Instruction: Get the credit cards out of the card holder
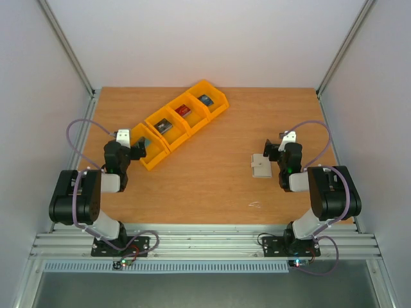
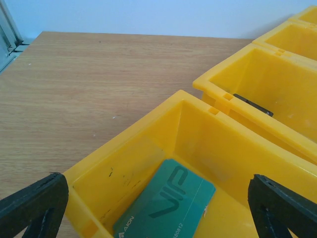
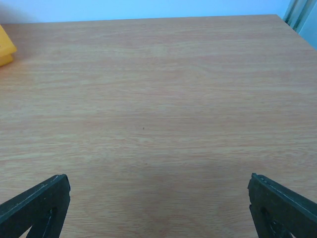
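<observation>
I've got the card holder (image 1: 261, 167) flat on the table, long axis roughly front to back, with my right gripper (image 1: 270, 151) just beyond it, the nearer one, jaws wide apart and empty like the left gripper's (image 1: 137, 149), which sits well off to the holder's left.

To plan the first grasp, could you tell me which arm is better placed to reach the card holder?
Right, probably: the right fingers sit open beside the card holder, while the left fingers hover over the yellow bins.
</observation>
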Robot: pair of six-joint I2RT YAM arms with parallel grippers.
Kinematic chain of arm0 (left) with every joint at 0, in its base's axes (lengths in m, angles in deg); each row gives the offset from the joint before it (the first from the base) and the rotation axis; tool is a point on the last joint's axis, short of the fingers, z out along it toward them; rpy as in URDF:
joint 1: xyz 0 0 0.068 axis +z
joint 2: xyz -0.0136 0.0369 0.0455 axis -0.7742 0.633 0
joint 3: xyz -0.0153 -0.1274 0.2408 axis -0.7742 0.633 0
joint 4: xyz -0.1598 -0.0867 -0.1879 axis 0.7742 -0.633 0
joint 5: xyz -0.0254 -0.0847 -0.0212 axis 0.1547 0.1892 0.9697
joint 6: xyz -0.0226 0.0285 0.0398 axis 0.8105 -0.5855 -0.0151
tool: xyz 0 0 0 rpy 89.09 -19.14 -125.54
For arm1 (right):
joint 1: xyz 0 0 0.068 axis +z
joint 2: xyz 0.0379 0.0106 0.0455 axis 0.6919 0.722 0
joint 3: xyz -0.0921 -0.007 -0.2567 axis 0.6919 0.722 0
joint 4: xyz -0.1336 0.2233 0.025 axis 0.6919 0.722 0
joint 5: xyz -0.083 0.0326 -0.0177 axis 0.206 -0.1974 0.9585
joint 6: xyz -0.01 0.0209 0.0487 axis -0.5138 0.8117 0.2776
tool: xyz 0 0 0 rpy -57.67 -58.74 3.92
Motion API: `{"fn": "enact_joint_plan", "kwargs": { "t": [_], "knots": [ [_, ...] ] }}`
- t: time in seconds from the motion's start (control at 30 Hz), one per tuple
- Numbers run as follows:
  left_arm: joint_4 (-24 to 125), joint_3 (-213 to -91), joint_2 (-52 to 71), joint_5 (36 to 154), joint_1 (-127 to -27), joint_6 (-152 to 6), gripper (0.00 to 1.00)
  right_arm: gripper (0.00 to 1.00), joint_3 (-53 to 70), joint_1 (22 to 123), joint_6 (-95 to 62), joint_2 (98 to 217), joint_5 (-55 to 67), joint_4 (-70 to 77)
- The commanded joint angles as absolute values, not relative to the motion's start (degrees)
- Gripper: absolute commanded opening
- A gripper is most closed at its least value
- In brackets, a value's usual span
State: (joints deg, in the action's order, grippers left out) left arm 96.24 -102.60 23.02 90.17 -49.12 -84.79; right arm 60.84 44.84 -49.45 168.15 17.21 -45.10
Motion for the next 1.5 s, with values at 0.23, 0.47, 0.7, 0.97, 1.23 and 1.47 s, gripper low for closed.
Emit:
{"fn": "enact_joint_plan", "kwargs": {
  "t": [0.23,0.47,0.7,0.97,1.23,1.47],
  "knots": [
    [98.3,-103.1,23.0,90.8,-49.2,-84.8,0.99,0.99,58.4,44.6,-47.1,164.3,23.9,-39.1],
    [95.7,-102.2,17.6,92.1,-49.2,-86.5,0.99,0.98,53.5,44.6,-42.7,150.5,30.2,-22.7],
    [85.1,-100.6,1.0,80.1,-48.5,-82.9,0.99,0.99,32.7,44.6,-39.6,148.3,22.8,20.4],
    [51.6,-116.4,-9.7,83.3,-48.2,-80.0,0.99,0.98,25.3,44.6,-33.4,156.6,10.7,44.4],
    [47.8,-121.8,-10.8,111.8,-48.3,-73.2,0.99,0.89,24.4,43.0,-33.0,167.6,-0.3,48.7],
    [53.2,-120.2,-10.4,112.5,-49.2,-65.2,0.99,0.70,25.3,39.9,-32.9,173.1,-4.3,49.0]
  ]
}}
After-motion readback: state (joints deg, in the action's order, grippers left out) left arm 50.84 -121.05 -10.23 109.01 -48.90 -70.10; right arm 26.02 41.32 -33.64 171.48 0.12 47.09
